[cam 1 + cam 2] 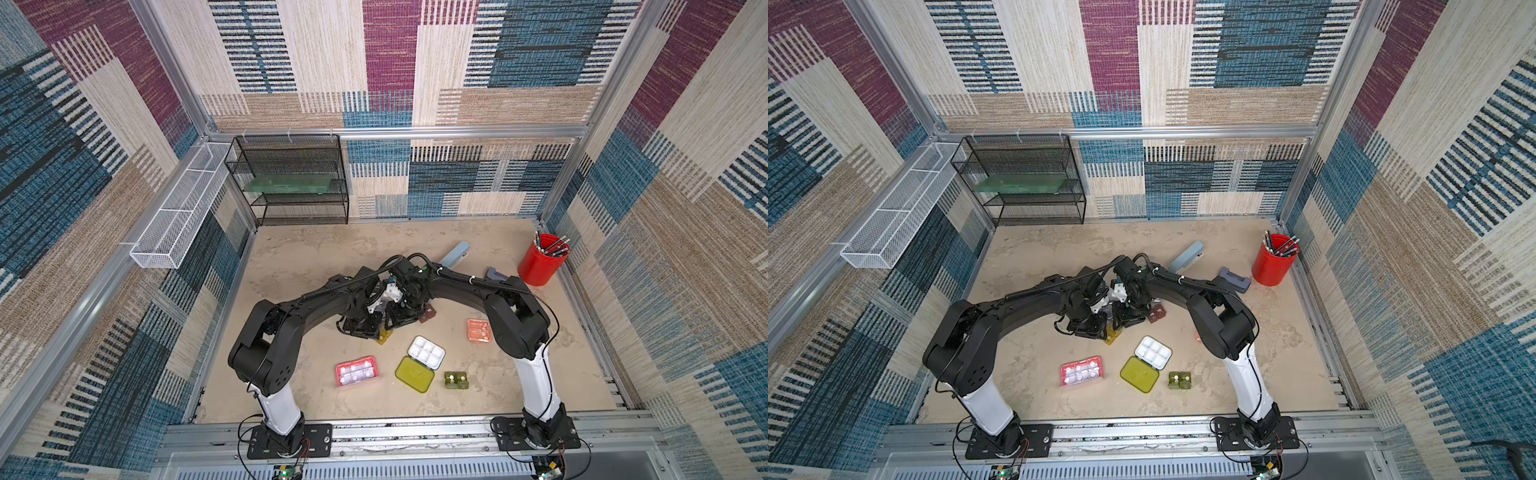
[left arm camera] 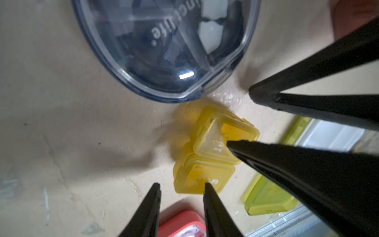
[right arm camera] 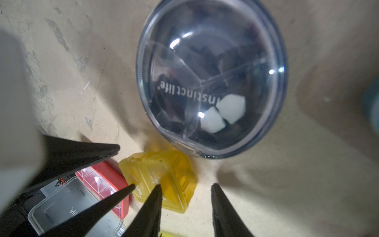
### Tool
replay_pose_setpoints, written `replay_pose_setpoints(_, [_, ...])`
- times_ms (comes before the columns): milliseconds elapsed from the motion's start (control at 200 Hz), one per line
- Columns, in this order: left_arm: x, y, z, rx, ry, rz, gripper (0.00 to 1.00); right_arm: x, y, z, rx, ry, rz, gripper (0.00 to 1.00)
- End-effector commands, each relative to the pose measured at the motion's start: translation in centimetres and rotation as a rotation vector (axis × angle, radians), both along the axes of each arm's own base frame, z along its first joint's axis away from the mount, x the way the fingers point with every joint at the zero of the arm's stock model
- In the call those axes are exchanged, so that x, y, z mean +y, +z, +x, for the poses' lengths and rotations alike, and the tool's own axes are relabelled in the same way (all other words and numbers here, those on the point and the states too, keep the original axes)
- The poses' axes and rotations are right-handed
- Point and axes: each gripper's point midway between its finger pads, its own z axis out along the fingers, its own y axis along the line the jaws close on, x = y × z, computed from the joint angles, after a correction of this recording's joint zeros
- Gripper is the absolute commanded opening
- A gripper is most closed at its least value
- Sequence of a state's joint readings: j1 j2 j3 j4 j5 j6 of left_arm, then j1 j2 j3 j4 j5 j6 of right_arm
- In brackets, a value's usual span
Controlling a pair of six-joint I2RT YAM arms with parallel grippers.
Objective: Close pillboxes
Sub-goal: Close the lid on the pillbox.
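Left wrist view: your left gripper (image 2: 182,184) has its jaws part-spread with nothing between them. One tip rests on the amber pillbox (image 2: 196,172), on the compartment away from the round black pillbox (image 2: 164,51). Reads as a hold-down, not a grip.

The amber pillbox sits on the table (image 2: 61,123) just beside the round black pillbox's rim. Its long axis runs roughly away from that rim, two compartments in line. The compartment nearer the rim looks ajar, lid tilted up; the outer one looks shut.

Right gripper (image 3: 185,185): jaws also spread and empty. One tip is on the tilted lid, the other over bare table beside the box. So the right arm is the one already over the open lid. My read is you press straight down through that tip while the left pins the outer end; off-axis push could skid the box into the round black pillbox.

Yellow-green pillbox (image 1: 414,374), further out from the round black pillbox past the amber: lid flat open, not yet done.
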State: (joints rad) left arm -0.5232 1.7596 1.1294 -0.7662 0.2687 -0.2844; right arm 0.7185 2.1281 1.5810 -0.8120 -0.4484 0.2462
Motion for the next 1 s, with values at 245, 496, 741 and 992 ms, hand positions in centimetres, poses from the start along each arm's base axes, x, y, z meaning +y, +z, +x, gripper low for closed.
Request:
replay_pose_setpoints(245, [0.5, -0.4, 0.2, 0.008, 0.0, 0.002, 0.37, -0.3, -0.3, 0.6, -0.01, -0.011, -0.034, 0.42])
replay_pose_setpoints(496, [1.1, -1.2, -0.3, 0.024, 0.006, 0.01, 0.34, -0.3, -0.4, 0.7, -0.008, -0.012, -0.035, 0.42])
replay_pose_setpoints(741, [1.3, -1.2, -0.2, 0.024, 0.011, 0.007, 0.34, -0.3, -0.4, 0.7, -0.008, -0.011, -0.036, 0.42])
replay_pose_setpoints(992, [1.2, -1.0, 0.1, 0.021, 0.008, 0.002, 0.34, -0.1, -0.2, 1.0, -0.01, -0.011, -0.036, 0.42])
